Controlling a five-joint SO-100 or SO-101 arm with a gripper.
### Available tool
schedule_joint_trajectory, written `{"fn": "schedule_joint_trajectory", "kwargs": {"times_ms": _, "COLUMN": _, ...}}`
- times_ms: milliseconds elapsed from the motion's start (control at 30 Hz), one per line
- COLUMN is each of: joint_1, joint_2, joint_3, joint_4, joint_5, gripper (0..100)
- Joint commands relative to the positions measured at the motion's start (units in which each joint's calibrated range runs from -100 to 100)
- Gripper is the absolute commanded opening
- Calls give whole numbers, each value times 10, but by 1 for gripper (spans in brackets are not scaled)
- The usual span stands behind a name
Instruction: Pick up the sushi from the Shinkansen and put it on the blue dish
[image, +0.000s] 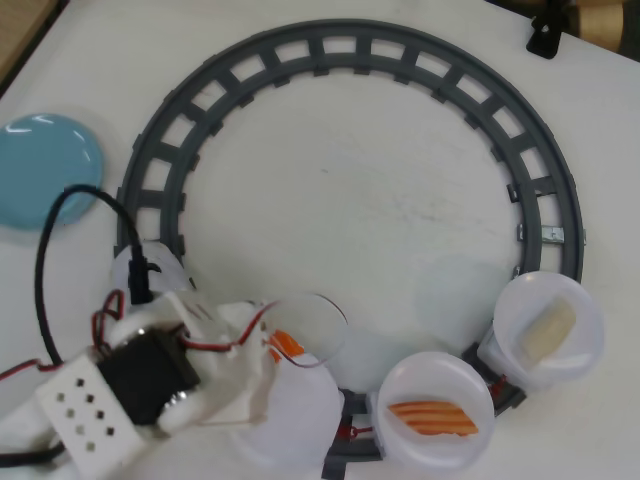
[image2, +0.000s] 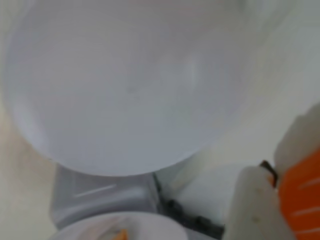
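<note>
My gripper (image: 283, 347) at the lower left of the overhead view is shut on a salmon sushi (image: 287, 344), whose orange end shows between the white fingers. It hangs above an empty white plate-car (image: 300, 425). In the wrist view the sushi (image2: 301, 195) sits in the gripper (image2: 282, 187) at the right edge, above the empty plate-car (image2: 125, 85). A second salmon sushi (image: 433, 417) lies on the following plate-car (image: 400, 385). The Shinkansen nose (image: 166, 260) is mostly hidden by my arm and cable. The blue dish (image: 45, 165) lies at the upper left, outside the track.
The grey ring track (image: 340, 45) circles the table's middle. A third plate-car (image: 585, 320) at the right holds a pale cream piece (image: 547, 330). A black cable (image: 45, 250) loops between my arm and the blue dish.
</note>
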Motion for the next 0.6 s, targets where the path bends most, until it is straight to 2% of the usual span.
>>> {"fn": "schedule_joint_trajectory", "kwargs": {"times_ms": 0, "joint_1": -68, "joint_2": -9, "joint_3": -42, "joint_4": 31, "joint_5": -39, "gripper": 7}}
{"fn": "schedule_joint_trajectory", "kwargs": {"times_ms": 300, "joint_1": -281, "joint_2": -8, "joint_3": -42, "joint_4": 39, "joint_5": -130, "gripper": 7}}
{"fn": "schedule_joint_trajectory", "kwargs": {"times_ms": 567, "joint_1": -457, "joint_2": 2, "joint_3": -40, "joint_4": 16, "joint_5": -186, "gripper": 7}}
